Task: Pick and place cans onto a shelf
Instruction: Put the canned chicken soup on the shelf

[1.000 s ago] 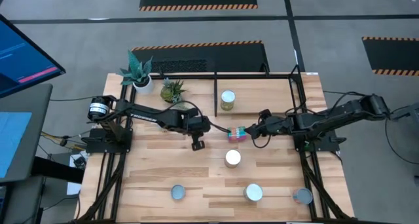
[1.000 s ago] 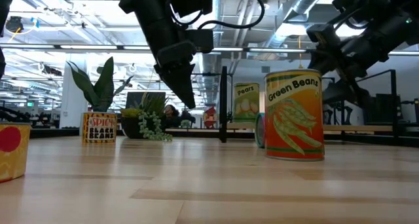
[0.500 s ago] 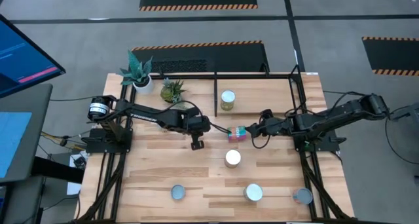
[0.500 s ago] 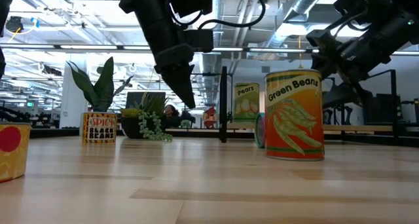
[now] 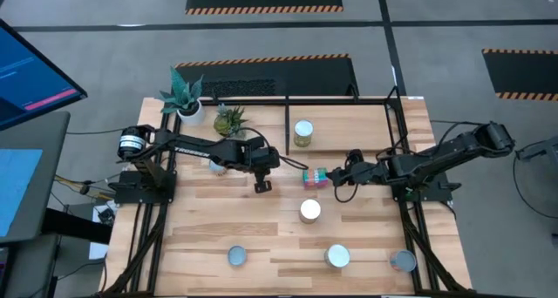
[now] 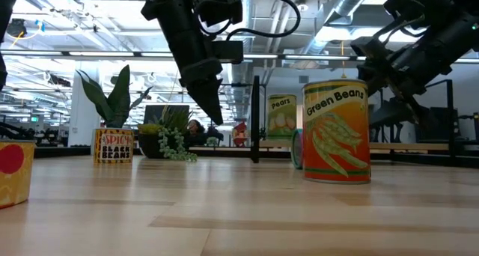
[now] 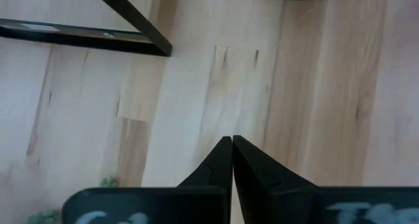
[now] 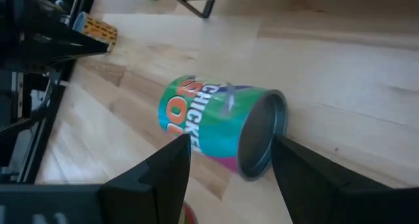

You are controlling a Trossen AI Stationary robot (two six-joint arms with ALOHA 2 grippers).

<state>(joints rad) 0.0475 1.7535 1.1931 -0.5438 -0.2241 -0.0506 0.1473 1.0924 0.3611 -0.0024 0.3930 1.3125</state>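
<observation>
A green-and-blue can (image 8: 219,122) lies on its side at the table's middle (image 5: 315,177). My right gripper (image 5: 338,178) is open just to its right; in the right wrist view its fingers stand on either side of the can's near end. My left gripper (image 5: 261,186) hovers shut to the can's left, above bare wood (image 7: 232,142). One can (image 5: 302,132) stands upright on the shelf (image 5: 340,98). A Green Beans can (image 5: 309,211) stands in front of the lying can, and three more cans (image 5: 337,256) stand along the near edge.
Two potted plants (image 5: 185,93) (image 5: 229,119) stand at the far left corner. Another can (image 5: 216,165) shows partly under the left arm. The shelf's black bars (image 7: 131,18) run along the far side. Open wood lies between the middle cans and the near row.
My left gripper has edged slightly toward the table's far edge, staying shut. The lying can has kept its place.
</observation>
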